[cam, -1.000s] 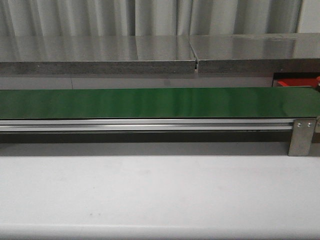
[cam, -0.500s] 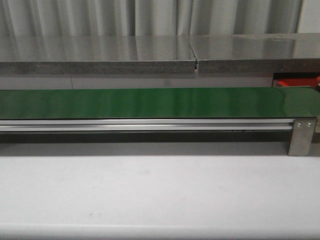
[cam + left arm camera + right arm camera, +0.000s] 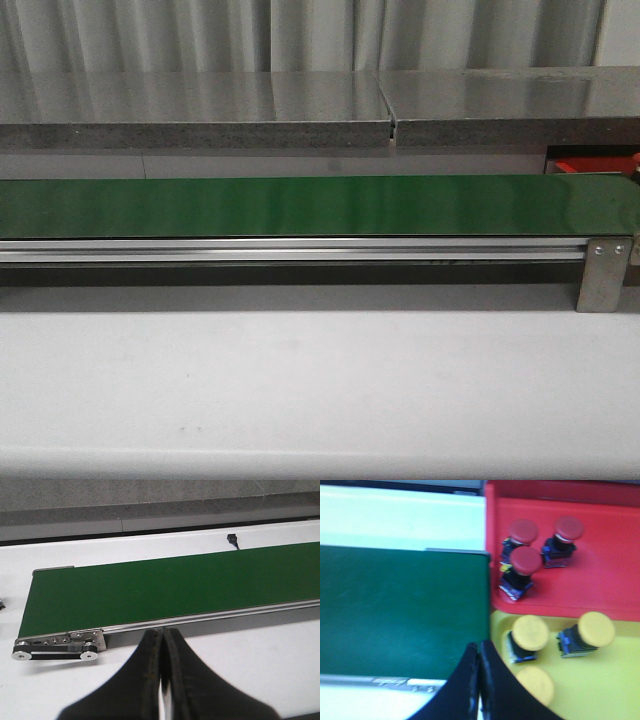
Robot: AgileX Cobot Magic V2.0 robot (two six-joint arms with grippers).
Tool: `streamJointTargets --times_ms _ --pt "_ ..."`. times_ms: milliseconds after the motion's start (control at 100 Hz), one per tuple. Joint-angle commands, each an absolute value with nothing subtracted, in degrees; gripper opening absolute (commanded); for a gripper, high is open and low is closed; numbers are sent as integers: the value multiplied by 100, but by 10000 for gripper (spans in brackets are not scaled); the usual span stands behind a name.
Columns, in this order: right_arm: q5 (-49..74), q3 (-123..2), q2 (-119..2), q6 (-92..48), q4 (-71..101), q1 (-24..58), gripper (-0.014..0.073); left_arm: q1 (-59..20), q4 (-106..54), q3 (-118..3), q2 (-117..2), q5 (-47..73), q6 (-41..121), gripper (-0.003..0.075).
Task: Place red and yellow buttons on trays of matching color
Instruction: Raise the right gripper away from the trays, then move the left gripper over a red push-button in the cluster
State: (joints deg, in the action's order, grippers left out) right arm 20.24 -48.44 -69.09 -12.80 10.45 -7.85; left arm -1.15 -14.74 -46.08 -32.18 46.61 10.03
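Observation:
In the right wrist view three red buttons [image 3: 525, 561] lie on the red tray [image 3: 605, 580], and three yellow buttons [image 3: 530, 633] lie on the yellow tray [image 3: 600, 685] beside it. My right gripper [image 3: 479, 647] is shut and empty, over the end of the green belt [image 3: 400, 610] next to the yellow tray. My left gripper [image 3: 162, 632] is shut with nothing in it, above the white table just in front of the belt's [image 3: 165, 590] other end. In the front view the belt [image 3: 300, 205] carries no buttons, and only a corner of the red tray [image 3: 590, 165] shows.
The belt's aluminium rail [image 3: 290, 250] and metal end bracket [image 3: 603, 272] run along the front. A grey shelf [image 3: 300, 105] stands behind the belt. White table [image 3: 320, 380] lies in front. A small black cable end [image 3: 231, 539] sits behind the belt.

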Motion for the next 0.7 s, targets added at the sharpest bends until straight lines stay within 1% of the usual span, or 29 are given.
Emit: streamJointTargets --times_ms 0,200,410,690 --pt "1573 -4783 -6499 -1341 992 -568 -67 -145 -1569 -4756 -3227 4239 986 -20" --pt "1211 -4198 -5761 -1341 983 -120 -67 -145 -1569 -4756 -3227 4239 986 -20" --pt "893 -3494 -4828 -1341 978 60 -67 -145 -1580 -4756 -3227 4239 986 -20" --pt "1183 -3013 -3621 -1336 978 65 -67 -145 -1577 -4756 -3227 4239 986 -20"
